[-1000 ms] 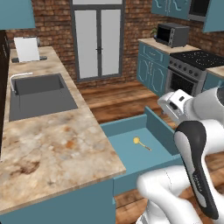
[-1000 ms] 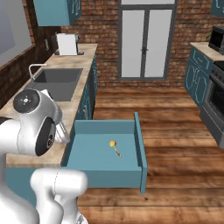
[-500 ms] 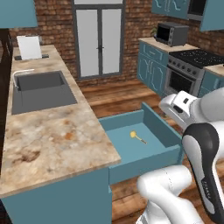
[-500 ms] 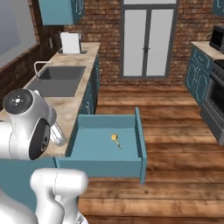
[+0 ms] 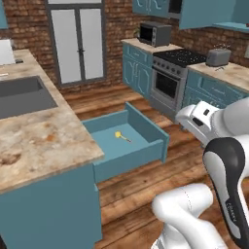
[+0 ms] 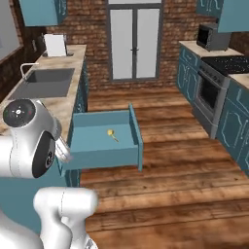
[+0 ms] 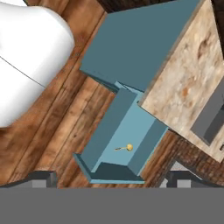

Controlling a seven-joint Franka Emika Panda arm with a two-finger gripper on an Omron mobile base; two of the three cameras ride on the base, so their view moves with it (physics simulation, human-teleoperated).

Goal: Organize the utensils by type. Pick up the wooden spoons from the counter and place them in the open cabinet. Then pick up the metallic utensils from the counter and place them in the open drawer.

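Note:
In the hand view my gripper [image 7: 113,178] is open, its two dark fingertips [image 7: 43,177] far apart with nothing between them, well above the open drawer [image 7: 111,127]. One metallic utensil [image 7: 124,148], thin and golden with a yellow rounded end, lies on the teal drawer floor. It also lies in the drawer [image 5: 146,127] as the utensil [image 5: 120,136] in the left base view, and in the drawer [image 6: 136,133] as the utensil [image 6: 112,134] in the right base view. The marbled counter [image 5: 39,141] beside the drawer is bare here. The wooden spoons are out of view.
A sink [image 5: 22,97] is set in the counter. Across the wooden floor [image 6: 165,170] stand a stove [image 5: 177,73], a microwave [image 5: 154,33] and a toaster [image 5: 218,57]. A teal wall cabinet [image 5: 204,13] hangs above the toaster; I cannot tell whether it is open.
The base has driven and turned, so both base views have shifted and the stove side now shows more. The utensil still lies in the drawer. The gripper stays open.

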